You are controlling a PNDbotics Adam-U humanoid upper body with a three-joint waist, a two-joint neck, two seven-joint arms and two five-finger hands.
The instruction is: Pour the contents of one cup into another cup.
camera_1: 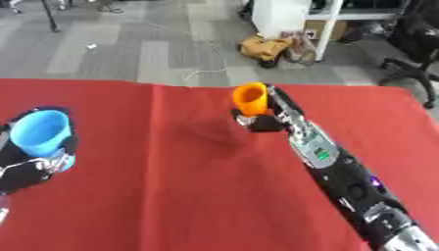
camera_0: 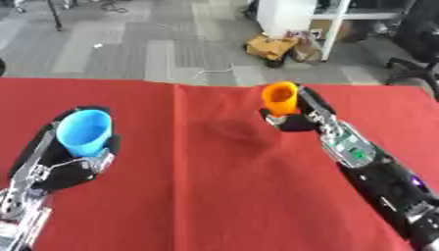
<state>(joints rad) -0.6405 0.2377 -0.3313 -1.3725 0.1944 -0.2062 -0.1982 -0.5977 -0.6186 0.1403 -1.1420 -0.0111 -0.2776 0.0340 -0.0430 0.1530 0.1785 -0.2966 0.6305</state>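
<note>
A blue cup [camera_0: 85, 130] is held upright over the left of the red table [camera_0: 214, 196], its mouth open upward. My left hand [camera_0: 73, 164] is curled round its lower part from behind and below. An orange cup [camera_0: 280, 98] is at the far right of centre, upright. My right hand [camera_0: 298, 115] is shut on it, with fingers up along its right side and the thumb at its base. Both cups are lifted off the cloth. What is inside the cups does not show.
The red cloth covers the whole table, with a crease running down its middle [camera_0: 176, 147]. Beyond the far edge lie grey floor, a brown bag [camera_0: 270, 46], white furniture [camera_0: 291, 17] and a black chair [camera_0: 411, 68].
</note>
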